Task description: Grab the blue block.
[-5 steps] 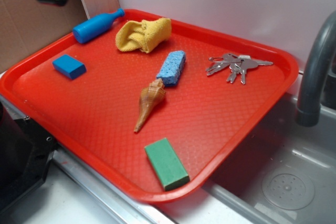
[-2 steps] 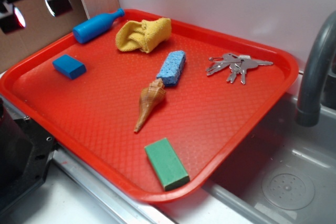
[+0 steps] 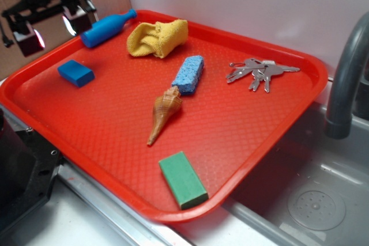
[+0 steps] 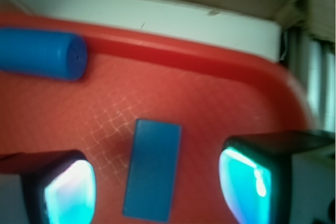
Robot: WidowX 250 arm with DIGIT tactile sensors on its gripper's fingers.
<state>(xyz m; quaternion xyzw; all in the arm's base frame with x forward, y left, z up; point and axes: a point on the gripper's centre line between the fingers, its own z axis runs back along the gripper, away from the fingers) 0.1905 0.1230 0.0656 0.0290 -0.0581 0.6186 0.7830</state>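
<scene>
A small, smooth, medium-blue rectangular block [image 3: 75,72] is seen lying flat on the red plastic tray [image 3: 242,136], near the tray's left edge in the exterior view. The black gripper [image 3: 51,28] is held in the air at the upper left of that frame, above and to the left of the block, without contact. Its fingers [image 4: 257,179] are spread wide, and nothing is held between them. In the wrist view the block [image 4: 153,169] is shown at lower centre, between the two glowing fingertip pads, with its long side running roughly up and down the frame. A blue plastic bottle [image 3: 106,28] is laid on its side near the tray's upper-left rim, its base visible at the upper left of the wrist view. A crumpled yellow cloth [image 3: 158,38] is placed just right of the bottle. A porous light-blue sponge [image 3: 188,74] and a brown spiral seashell [image 3: 163,112] are found at mid-tray, a bunch of silver keys [image 3: 259,72] to the right, and a green rectangular block [image 3: 183,179] near the lower edge.
</scene>
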